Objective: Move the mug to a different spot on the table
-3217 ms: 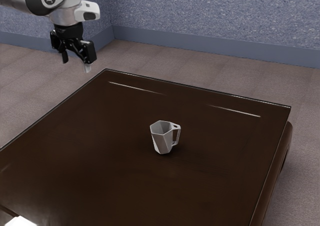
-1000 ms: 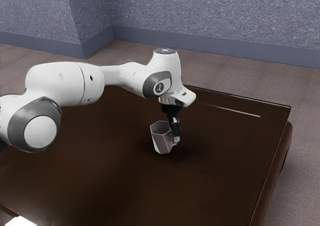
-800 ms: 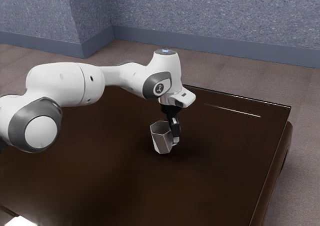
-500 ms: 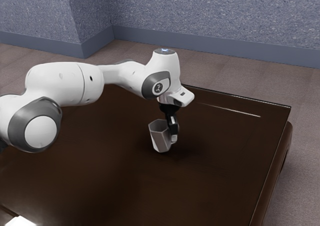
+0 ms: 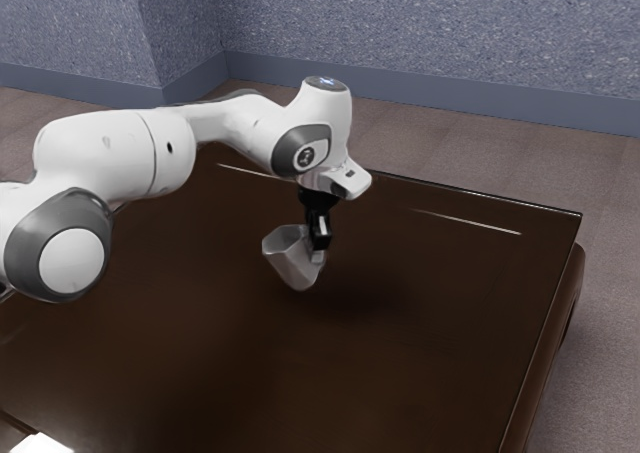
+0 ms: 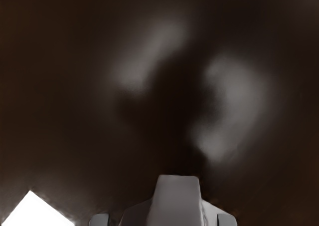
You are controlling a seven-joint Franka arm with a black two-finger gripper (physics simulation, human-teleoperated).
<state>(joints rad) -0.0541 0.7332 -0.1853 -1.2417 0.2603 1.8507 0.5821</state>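
Observation:
A grey faceted mug (image 5: 291,257) hangs tilted above the dark brown table (image 5: 200,333), clear of its surface. My black gripper (image 5: 319,235) is shut on the mug at its handle side, with the white arm reaching in from the exterior view's left. In the wrist view the mug's pale handle (image 6: 177,198) sits right under my hand, over the table's glossy top (image 6: 65,111).
The table's far edge (image 5: 470,198) and its edge at the exterior view's right (image 5: 550,323) drop to a brown carpeted floor. A blue-grey wall (image 5: 420,23) stands behind. A white patch (image 6: 35,211) shows near the held mug in the wrist view.
The gripper came down from the far left corner, closed on the mug's handle side and has lifted it off the table, carrying it toward the exterior view's left while it tilts.

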